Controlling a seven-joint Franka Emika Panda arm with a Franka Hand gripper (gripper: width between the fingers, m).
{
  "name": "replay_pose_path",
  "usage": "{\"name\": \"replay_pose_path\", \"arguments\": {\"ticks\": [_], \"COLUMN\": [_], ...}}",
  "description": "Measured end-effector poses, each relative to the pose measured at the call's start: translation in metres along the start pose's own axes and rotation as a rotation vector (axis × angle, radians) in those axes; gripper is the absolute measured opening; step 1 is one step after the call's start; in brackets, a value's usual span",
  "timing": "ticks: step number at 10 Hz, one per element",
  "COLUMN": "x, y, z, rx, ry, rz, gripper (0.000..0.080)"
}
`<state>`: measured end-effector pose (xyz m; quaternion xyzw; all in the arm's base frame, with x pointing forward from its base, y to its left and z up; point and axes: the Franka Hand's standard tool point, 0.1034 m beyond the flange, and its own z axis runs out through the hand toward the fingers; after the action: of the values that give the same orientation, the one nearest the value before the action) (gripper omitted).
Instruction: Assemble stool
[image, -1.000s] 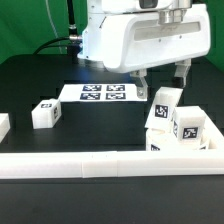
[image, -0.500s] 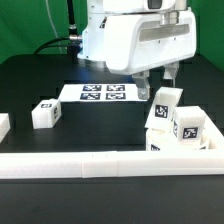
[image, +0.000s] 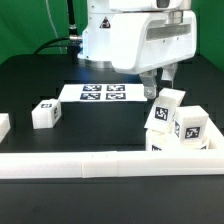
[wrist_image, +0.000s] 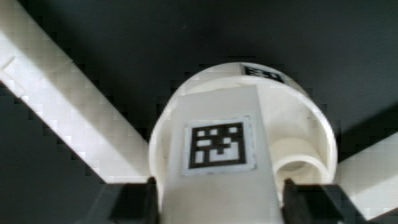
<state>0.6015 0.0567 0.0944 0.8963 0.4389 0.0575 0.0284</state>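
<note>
My gripper (image: 161, 88) stands at the top of an upright white stool leg (image: 165, 110) with square tags, at the exterior view's right. In the wrist view the same leg (wrist_image: 240, 120) fills the space between my two dark fingers (wrist_image: 128, 205), and both touch its sides; the gripper (wrist_image: 228, 205) is shut on it. A second tagged leg (image: 190, 128) stands just right of it. A third leg (image: 44, 113) lies apart at the left. The round seat shows beneath the held leg.
A long white rail (image: 100, 163) runs along the front and also shows in the wrist view (wrist_image: 63, 100). The marker board (image: 97, 93) lies behind the legs. A white piece (image: 3, 125) sits at the far left edge.
The two fingers have drawn closer together around the top of the leg. The held leg has shifted a little to the right.
</note>
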Motion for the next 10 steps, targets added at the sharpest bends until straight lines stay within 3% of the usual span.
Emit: {"name": "replay_pose_path", "arguments": {"ticks": [3, 10], "x": [-0.0001, -0.0038], "y": [0.0001, 0.0017], "z": [0.0001, 0.002], "rx": [0.001, -0.012], "ry": [0.001, 0.057], "rz": [0.121, 0.786], "gripper": [0.0334, 0.0334]}}
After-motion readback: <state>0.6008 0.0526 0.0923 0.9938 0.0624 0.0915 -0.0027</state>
